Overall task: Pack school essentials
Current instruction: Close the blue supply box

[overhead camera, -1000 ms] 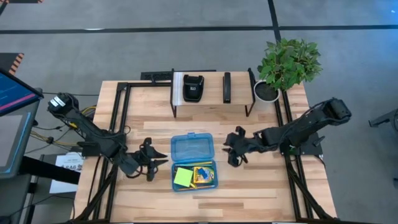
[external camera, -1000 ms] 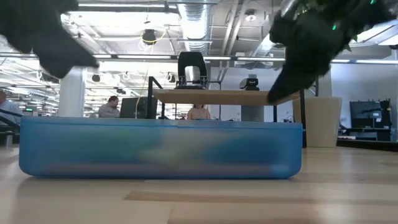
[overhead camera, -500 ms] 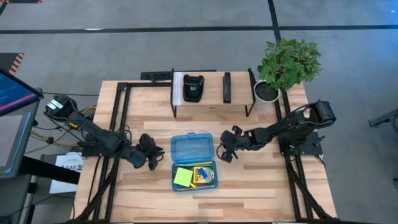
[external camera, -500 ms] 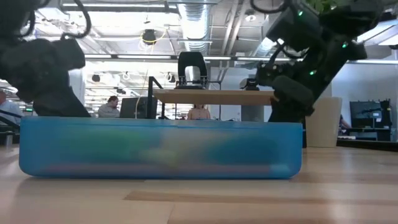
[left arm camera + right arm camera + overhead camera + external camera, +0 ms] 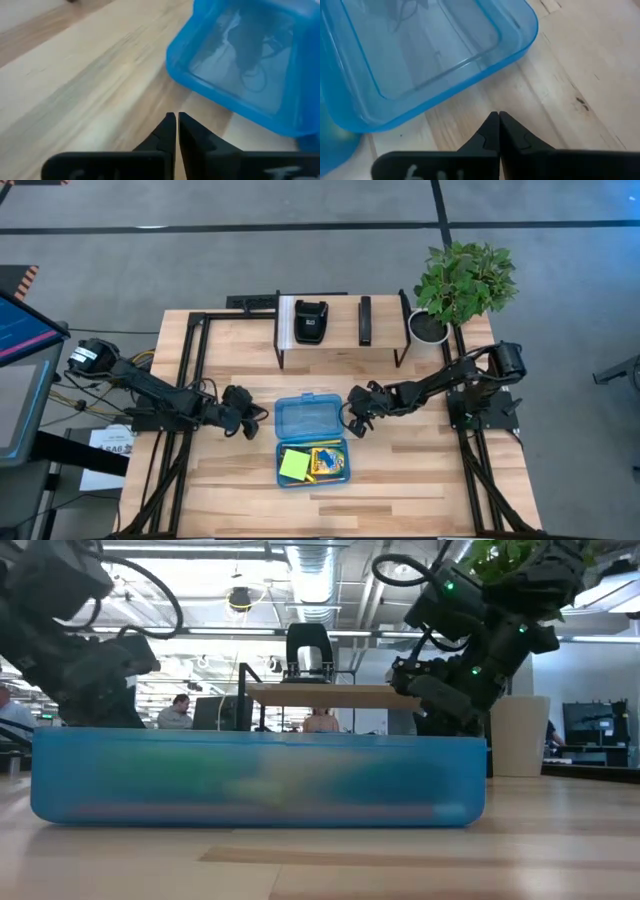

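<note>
A blue plastic pencil box (image 5: 311, 440) lies open on the table. Its see-through lid (image 5: 310, 418) lies flat on the far side. Its base (image 5: 312, 463) on the near side holds a lime-green sticky-note pad (image 5: 294, 464) and a yellow-green crayon box (image 5: 327, 460). My left gripper (image 5: 252, 420) is shut, low over the wood just left of the lid; its wrist view shows the lid's corner (image 5: 240, 65) ahead of the tips (image 5: 176, 116). My right gripper (image 5: 351, 421) is shut, just right of the lid (image 5: 420, 50), tips (image 5: 497, 115) short of its rim. Yellow pencils show in the base; scissors and eraser do not.
A small raised shelf (image 5: 340, 330) at the far edge carries a black boxy device (image 5: 310, 320) and a slim black bar (image 5: 365, 320). A potted plant (image 5: 462, 280) stands at the far right corner. Black frame rails (image 5: 195, 370) run along both sides. Bare wood (image 5: 400, 480) lies near the front edge.
Both grippers have come down and closed in on the lid. The left one moved toward the far edge and a little right; the right one moved left, its arm folding lower. The box has not moved.
</note>
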`<state>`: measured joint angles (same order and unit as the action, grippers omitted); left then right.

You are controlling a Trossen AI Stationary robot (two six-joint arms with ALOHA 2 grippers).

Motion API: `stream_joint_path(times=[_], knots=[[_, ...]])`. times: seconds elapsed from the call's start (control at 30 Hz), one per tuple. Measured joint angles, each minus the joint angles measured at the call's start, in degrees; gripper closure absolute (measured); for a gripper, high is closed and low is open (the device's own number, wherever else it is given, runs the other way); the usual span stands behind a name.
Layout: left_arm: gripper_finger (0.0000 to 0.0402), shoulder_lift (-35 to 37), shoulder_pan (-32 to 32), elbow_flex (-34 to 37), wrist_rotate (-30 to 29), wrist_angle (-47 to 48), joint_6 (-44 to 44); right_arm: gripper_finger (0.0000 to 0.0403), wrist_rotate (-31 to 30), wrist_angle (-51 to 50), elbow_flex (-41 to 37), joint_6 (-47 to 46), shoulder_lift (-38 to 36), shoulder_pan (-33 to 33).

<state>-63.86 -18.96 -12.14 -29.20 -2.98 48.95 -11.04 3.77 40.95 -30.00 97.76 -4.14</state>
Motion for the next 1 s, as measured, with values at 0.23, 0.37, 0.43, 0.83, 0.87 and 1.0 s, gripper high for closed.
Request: stream_joint_path(times=[0.23,0.37,0.43,0.83,0.87,1.0], knots=[[0.04,0.0,5.2,0.0,5.6,-1.2,-2.1,0.0386,0.8,0.1,0.1,0.0,-0.2,1.5],[0.0401,0.0,6.6,0.0,7.4,-1.6,-2.7,0.0393,1.9,0.6,0.2,0.0,0.1,2.3],[0.0401,0.0,7.0,0.0,8.1,-1.7,-2.7,0.0393,2.0,0.7,0.2,0.0,0.1,2.7],[0.0401,-1.3,11.9,0.0,12.5,-4.8,-4.6,0.0389,3.2,1.5,0.1,0.6,0.2,5.7],[0.0401,-2.1,12.2,0.0,12.8,-5.3,-4.9,0.039,3.6,1.5,0.1,0.9,0.2,6.0],[0.0401,-8.5,13.4,-0.1,15.6,-11.3,-5.8,0.0388,4.3,1.5,0.1,0.9,0.2,6.6]])
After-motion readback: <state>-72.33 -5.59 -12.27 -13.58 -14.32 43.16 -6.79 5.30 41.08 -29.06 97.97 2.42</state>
